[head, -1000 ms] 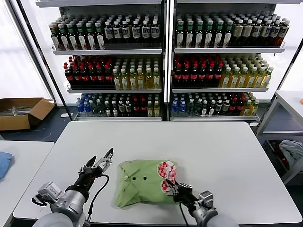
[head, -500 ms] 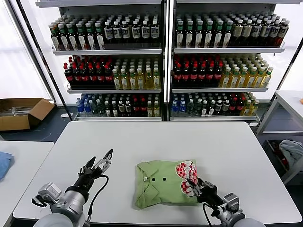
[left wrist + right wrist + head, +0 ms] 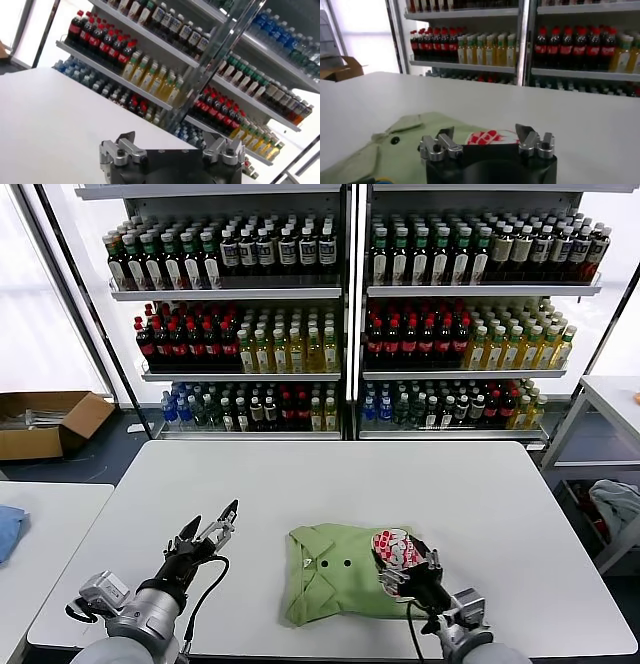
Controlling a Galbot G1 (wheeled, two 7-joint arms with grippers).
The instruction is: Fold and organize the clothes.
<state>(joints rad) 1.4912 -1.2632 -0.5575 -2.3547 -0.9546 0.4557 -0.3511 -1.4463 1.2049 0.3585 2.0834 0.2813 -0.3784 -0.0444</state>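
Folded light-green polo shirt [image 3: 340, 572], collar and two dark buttons up, red-and-white checkered print [image 3: 392, 550] at its right edge; lies on the white table [image 3: 400, 484], near front edge, right of centre. Right gripper [image 3: 412, 568]: fingers spread, over the print, holding nothing. Left gripper [image 3: 208, 536]: fingers spread, empty, above bare tabletop well left of the shirt. Bottle shelves [image 3: 345, 314] behind.

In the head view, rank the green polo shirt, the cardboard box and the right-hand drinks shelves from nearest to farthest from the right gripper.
From the right gripper:
1. Green polo shirt, directly under it on the table.
2. Right-hand drinks shelves, beyond the table's far edge.
3. Cardboard box, on the floor, far left.
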